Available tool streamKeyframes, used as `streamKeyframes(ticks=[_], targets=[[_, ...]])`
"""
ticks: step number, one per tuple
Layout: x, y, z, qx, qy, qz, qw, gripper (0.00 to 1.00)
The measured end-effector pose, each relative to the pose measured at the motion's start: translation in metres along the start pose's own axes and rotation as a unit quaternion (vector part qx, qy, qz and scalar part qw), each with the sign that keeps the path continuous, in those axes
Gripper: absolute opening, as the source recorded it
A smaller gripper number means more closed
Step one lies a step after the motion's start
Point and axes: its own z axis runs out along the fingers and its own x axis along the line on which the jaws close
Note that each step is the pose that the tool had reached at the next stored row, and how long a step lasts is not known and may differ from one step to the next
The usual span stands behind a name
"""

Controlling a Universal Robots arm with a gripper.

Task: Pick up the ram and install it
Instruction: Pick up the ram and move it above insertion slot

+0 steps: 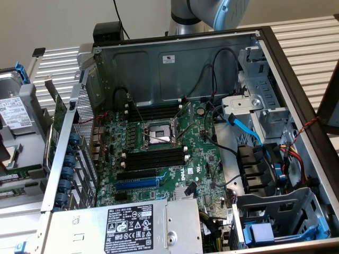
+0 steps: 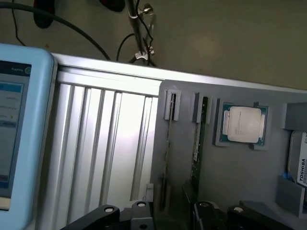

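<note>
**Fingers apart over the tray, ram upright in its slot**

The fingers (image 2: 213,214) stand apart and hold nothing. They hang over the near edge of a grey tray (image 2: 230,177) that rests on the ribbed counter (image 2: 105,143).

The ram (image 2: 198,143) stands on edge in a narrow slot of the tray and runs straight away from the fingers. Its near end is just beside the inner side of one finger; whether they touch cannot be told. A second thin stick (image 2: 168,143) stands in the neighbouring slot, parallel to the ram and in line with the gap between the fingers.

On the ram's far side from that stick, a square pocket holds a CPU (image 2: 242,123) with its metal lid up. Farther that way, another pocket holds a hard drive (image 2: 300,163). On the opposite side, well apart from the fingers, is a blue-framed screen (image 2: 19,120).

In the exterior view the case (image 1: 175,74) lies open. It holds a green board (image 1: 204,159) with a CPU socket (image 1: 159,132), black sockets (image 1: 156,157) on both sides of it, and a blue slot (image 1: 136,183). A power supply (image 1: 180,222) fills the case's near end.
</note>
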Motion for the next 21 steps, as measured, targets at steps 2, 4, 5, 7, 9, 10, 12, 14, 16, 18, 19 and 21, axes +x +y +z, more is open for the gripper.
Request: streamKeyframes(ticks=[2,4,5,7,9,10,12,14,16,18,19,21], targets=[[0.001,0.0001,0.0036,-0.0001,0.0001,0.004,1.0000,0.36],[0.001,0.0002,0.0072,0.0000,0.0002,0.007,1.0000,0.36],[0.002,0.0003,0.0090,0.0000,0.0002,0.008,1.0000,0.36],[0.003,0.0005,0.0126,0.0000,0.0002,0.010,0.9999,0.36],[0.003,0.0007,0.0162,0.0000,0.0003,0.013,0.9999,0.36],[0.003,0.0006,0.0180,0.0000,0.0003,0.017,0.9999,0.36],[0.003,0.0005,0.0217,0.0000,0.0004,0.024,0.9997,0.36],[0.003,0.0005,0.0254,0.0001,0.0005,0.030,0.9995,0.36],[0.003,0.0005,0.0289,0.0001,0.0006,0.033,0.9995,0.36],[0.003,0.0005,0.0326,0.0001,0.0006,0.034,0.9994,0.36],[0.003,0.0005,0.0344,0.0000,0.0007,0.035,0.9994,0.36],[0.002,0.0005,0.0381,0.0000,0.0006,0.035,0.9994,0.36]])
